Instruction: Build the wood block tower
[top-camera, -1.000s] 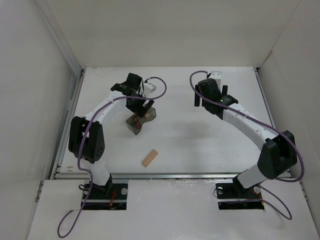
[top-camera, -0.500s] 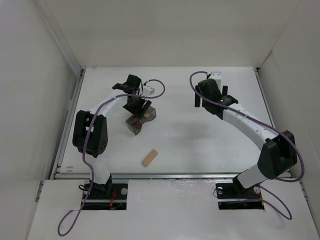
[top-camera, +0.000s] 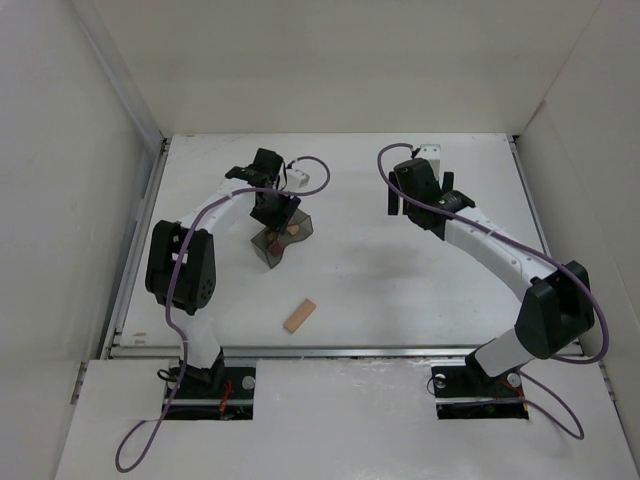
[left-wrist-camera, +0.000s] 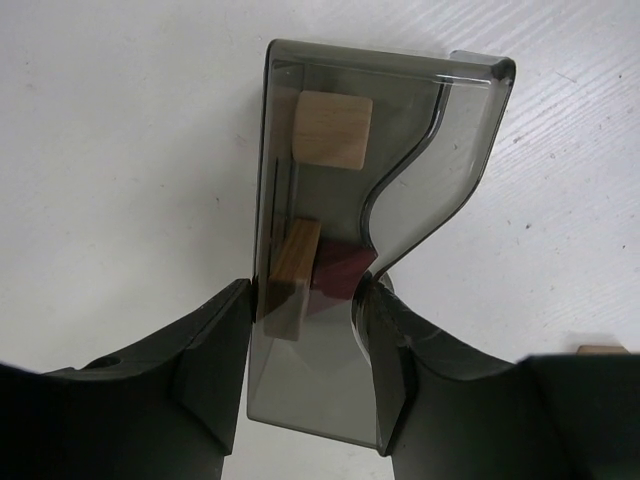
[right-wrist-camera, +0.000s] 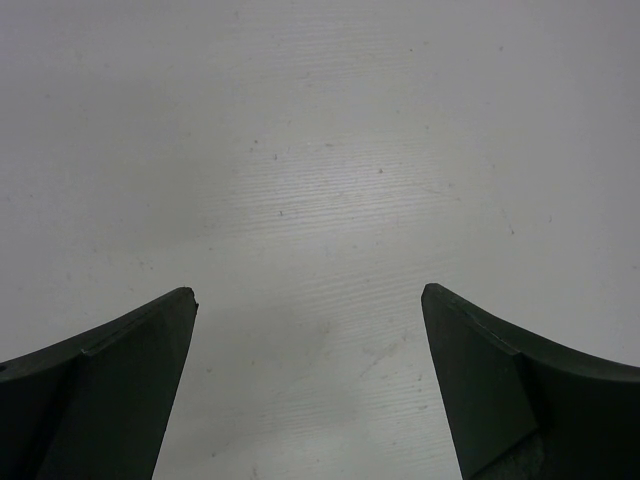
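My left gripper (top-camera: 272, 218) is shut on the sides of the dark grey see-through bin (top-camera: 282, 240) and holds it tilted at the table's back left. In the left wrist view the gripper (left-wrist-camera: 306, 320) pinches the bin (left-wrist-camera: 400, 150), and its right wall is bent inward. Inside lie a pale tan cube (left-wrist-camera: 333, 130), a tan block (left-wrist-camera: 290, 275) and a dark red-brown cube (left-wrist-camera: 342, 272). A pale tan plank (top-camera: 299, 316) lies on the table near the front. My right gripper (top-camera: 418, 195) is open and empty over bare table (right-wrist-camera: 308, 295).
White walls enclose the table on the left, back and right. A metal rail (top-camera: 350, 350) runs along the front edge. A purple cable (top-camera: 312, 175) loops beside the left wrist. A tan edge (left-wrist-camera: 603, 349) shows at the left wrist view's right border.
The left arm's elbow has swung slightly inward and the held bin has shifted a little. The right arm and the plank have not moved.
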